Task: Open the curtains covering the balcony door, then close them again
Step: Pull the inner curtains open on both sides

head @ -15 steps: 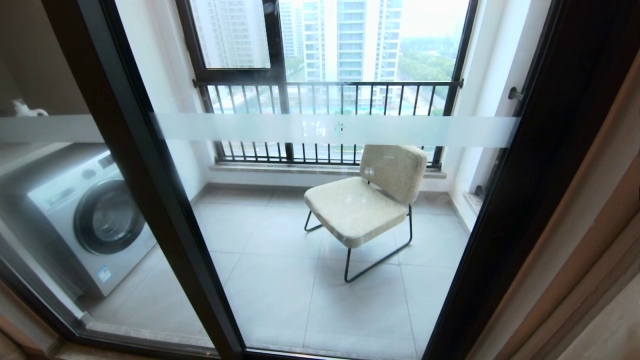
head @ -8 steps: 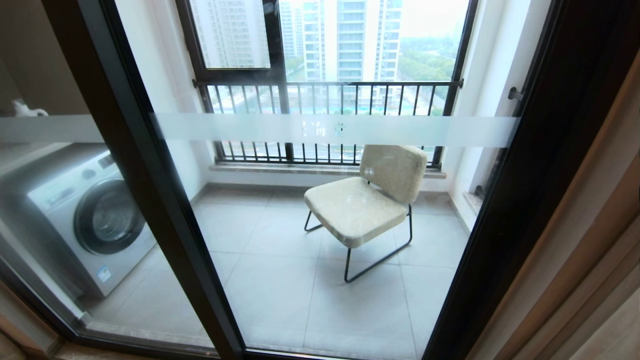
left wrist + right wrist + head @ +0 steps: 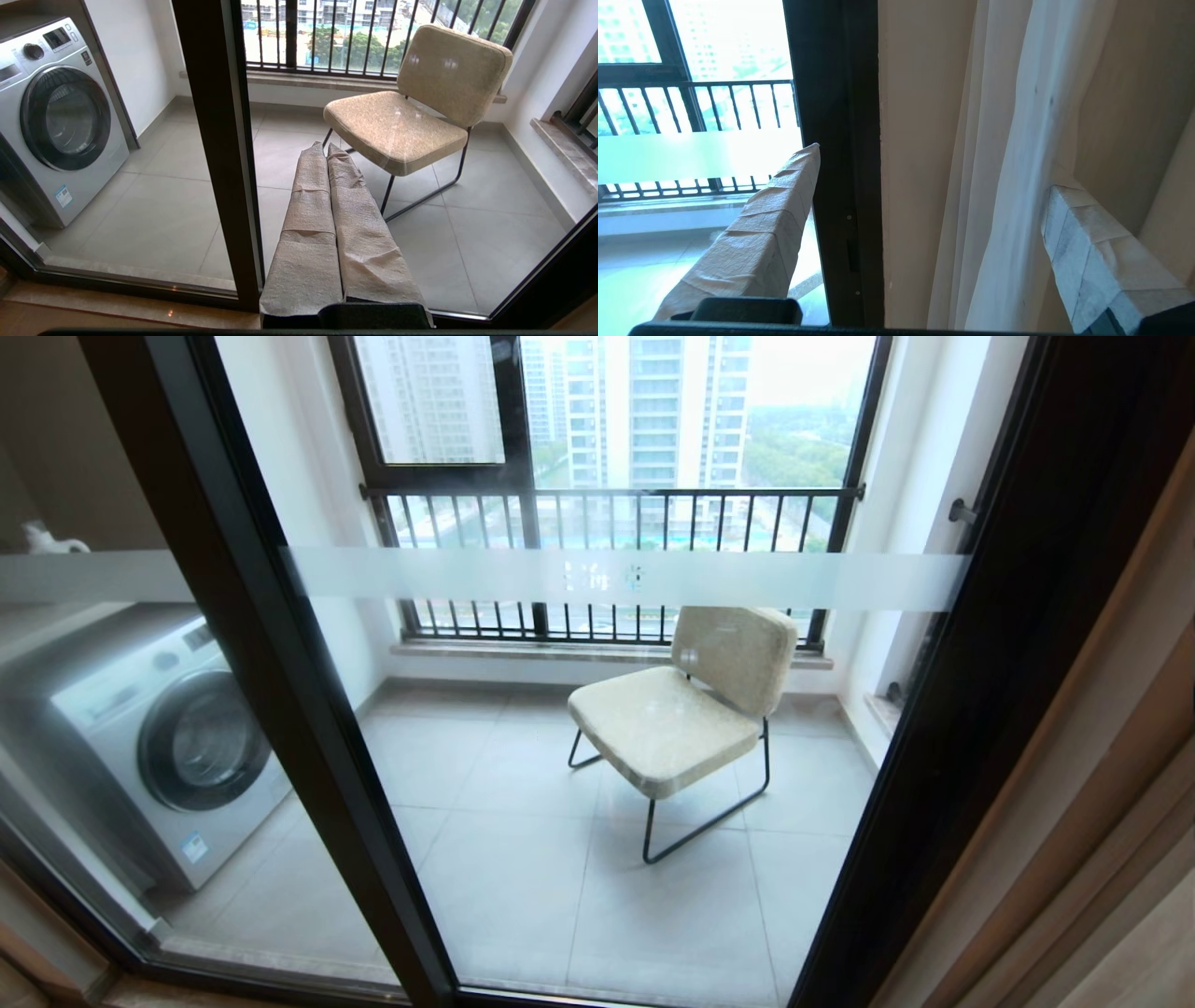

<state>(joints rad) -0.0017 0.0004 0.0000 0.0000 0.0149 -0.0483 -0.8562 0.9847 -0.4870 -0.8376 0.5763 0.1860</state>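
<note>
While the balcony door (image 3: 597, 728) stands fully uncovered in the head view, with the beige chair (image 3: 686, 709) and washing machine (image 3: 159, 737) plain through the glass, the curtains are bunched off at the right side. The right wrist view shows them best: a white sheer (image 3: 994, 186) hanging in folds just beside the wall strip next to the black door frame (image 3: 836, 163), with beige drape fabric (image 3: 1125, 116) behind it.

Right gripper (image 3: 931, 186) has its taped fingers (image 3: 770, 219) spread wide apart, one in front of the door frame and glass, the other against the drape side, sheer folds between them. Nothing is clamped. Left gripper (image 3: 327, 151) is pressed together, empty, pointing at the glass low down, idle.

Opening looks done; the closing pull is probably what's left.

Risks:
- Jaws straddle the frame edge as well as the cloth, so closing here could pinch against the frame or wall strip rather than fabric.
- Catching only the thin sheer is likely; it could slip out, and the heavy drape would stay put.
- Pulling at an angle might strain the fabric instead of sliding it along its rail, which is out of view.
- Neither arm shows in the head view, so the grab can't be checked from there.
</note>
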